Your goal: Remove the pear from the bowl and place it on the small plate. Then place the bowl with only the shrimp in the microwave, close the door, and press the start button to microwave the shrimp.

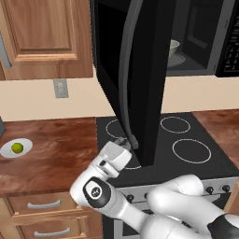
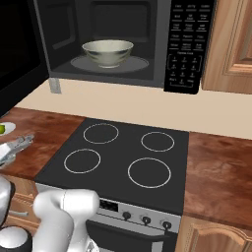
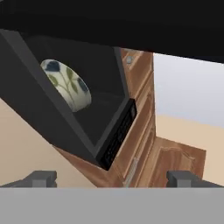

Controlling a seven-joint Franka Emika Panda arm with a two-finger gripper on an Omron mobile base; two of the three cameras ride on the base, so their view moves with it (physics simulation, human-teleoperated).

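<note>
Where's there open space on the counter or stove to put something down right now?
The stovetop is bare across all four rings, though the open door hangs over its left edge. The wood counter right of the stove is free. Left counter is tighter: the small plate with the pear, plus the open claw.

Door (image 1: pixel 140 79) stands open and covers most of the microwave (image 1: pixel 200 42) cavity in left base view; only a sliver of bowl (image 1: pixel 173 46) shows past its edge. Bowl contents can't be made out in any view, so shrimp not confirmable. Small plate (image 2: pixel 4 129) cut by left edge in right base view, pear (image 2: pixel 1 129) just a green sliver there. Gripper (image 2: pixel 17 147) partly off frame at left edge too. Keypad (image 2: pixel 189 44) labels too small to read.
</note>
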